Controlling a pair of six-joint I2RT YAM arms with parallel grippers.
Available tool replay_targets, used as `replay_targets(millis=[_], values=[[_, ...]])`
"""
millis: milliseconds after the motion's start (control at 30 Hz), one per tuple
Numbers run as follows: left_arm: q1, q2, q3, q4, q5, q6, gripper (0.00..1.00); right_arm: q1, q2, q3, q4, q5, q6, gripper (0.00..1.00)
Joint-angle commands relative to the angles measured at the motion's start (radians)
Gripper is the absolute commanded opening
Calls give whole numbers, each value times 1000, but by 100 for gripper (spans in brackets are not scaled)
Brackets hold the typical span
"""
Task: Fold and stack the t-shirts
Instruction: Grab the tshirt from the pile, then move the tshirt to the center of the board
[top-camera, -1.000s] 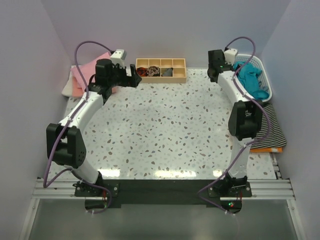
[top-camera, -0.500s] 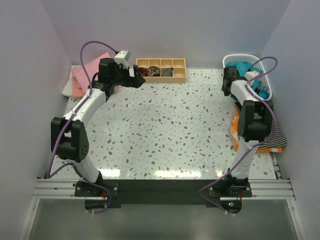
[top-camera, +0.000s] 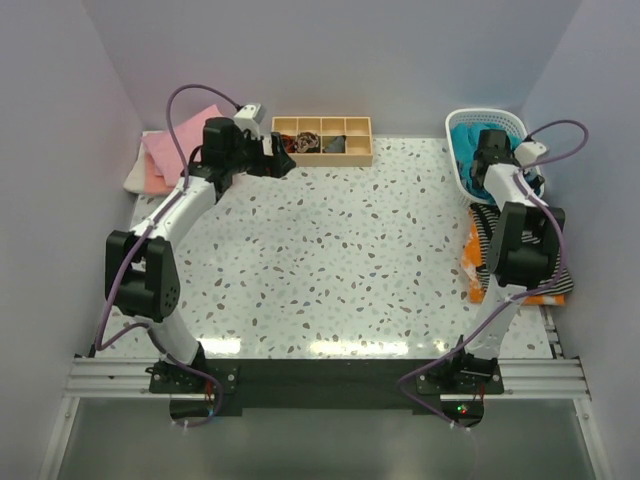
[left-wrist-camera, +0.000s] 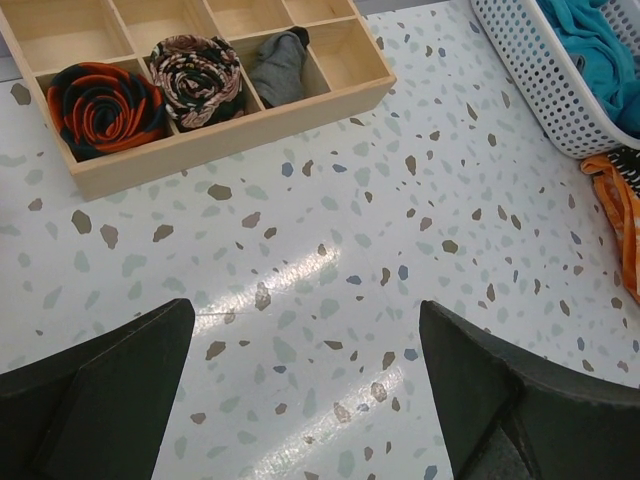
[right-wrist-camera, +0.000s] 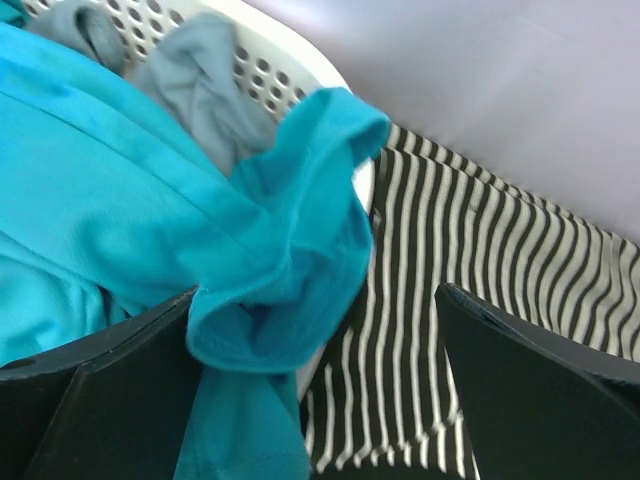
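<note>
A teal-blue t-shirt lies crumpled in a white perforated basket at the back right of the table; it also shows in the top view. One teal sleeve hangs over the basket's rim between my right fingers. My right gripper is open just above that sleeve and also shows over the basket in the top view. Folded pink and white t-shirts are stacked at the back left. My left gripper is open and empty above the bare table, and shows in the top view near a wooden box.
A wooden divided box with rolled socks stands at the back centre. A black-and-white striped cloth and an orange cloth lie beside the basket at the right edge. Walls close in on both sides.
My right arm has swung to the right, from the table's back edge to over the basket and the teal t-shirt. My left gripper has shifted slightly right towards the wooden box.
</note>
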Motion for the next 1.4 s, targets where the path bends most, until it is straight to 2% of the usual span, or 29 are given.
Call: replay_targets(millis=[0, 33, 67, 100, 167, 233, 367, 467, 500, 533, 600, 633, 700, 733, 800, 933, 1033, 1167, 1200, 1367], values=[[-10, 8, 46, 28, 17, -19, 100, -32, 44, 72, 90, -104, -25, 88], [-15, 12, 45, 28, 15, -19, 100, -37, 49, 72, 108, -123, -45, 65], [-16, 17, 45, 28, 12, -19, 100, -40, 50, 69, 143, -167, -56, 50], [-18, 19, 45, 27, 11, -21, 100, -40, 50, 68, 148, -180, -58, 28], [-21, 19, 39, 27, 8, -22, 100, -43, 38, 51, 193, -254, -70, 0], [-24, 19, 26, 37, -3, -22, 100, -43, -12, -28, 257, -331, -80, 0], [-27, 19, 19, 51, -5, -25, 100, -40, -190, -254, 554, -575, -93, 0], [-27, 23, 19, 59, -3, -25, 100, -31, -324, -352, 633, -800, -91, 0], [-27, 23, 20, 66, -3, -25, 100, -26, -361, -392, 662, -924, -99, 0], [-29, 26, 22, 71, 0, -27, 100, -12, -406, -394, 688, -971, -125, 0], [-29, 31, 22, 79, 17, -36, 100, -4, -433, -366, 688, -1098, -139, 0], [-29, 34, 25, 112, 25, -39, 100, 0, -441, -347, 687, -1232, -142, 0], [-30, 40, 29, 120, 37, -48, 100, 15, -479, -305, 668, -1321, -142, 0], [-30, 43, 31, 123, 37, -51, 100, 40, -493, -284, 662, -1414, -159, 0], [-32, 34, 29, 129, 28, -59, 100, 78, -517, -180, 575, -1473, -195, 0], [-32, -3, -15, 158, -33, -91, 100, 268, -537, 17, 309, -1563, -363, 0], [-32, -46, -64, 195, -73, -99, 100, 359, -569, 112, 248, -1661, -377, 0], [-32, -110, -132, 237, -132, -105, 100, 431, -609, 200, 213, -1752, -360, 0], [-32, -135, -153, 238, -145, -107, 100, 446, -623, 209, 213, -1816, -334, 0], [-30, -234, -228, 249, -233, -114, 100, 486, -718, 178, 296, -2000, -236, 0]])
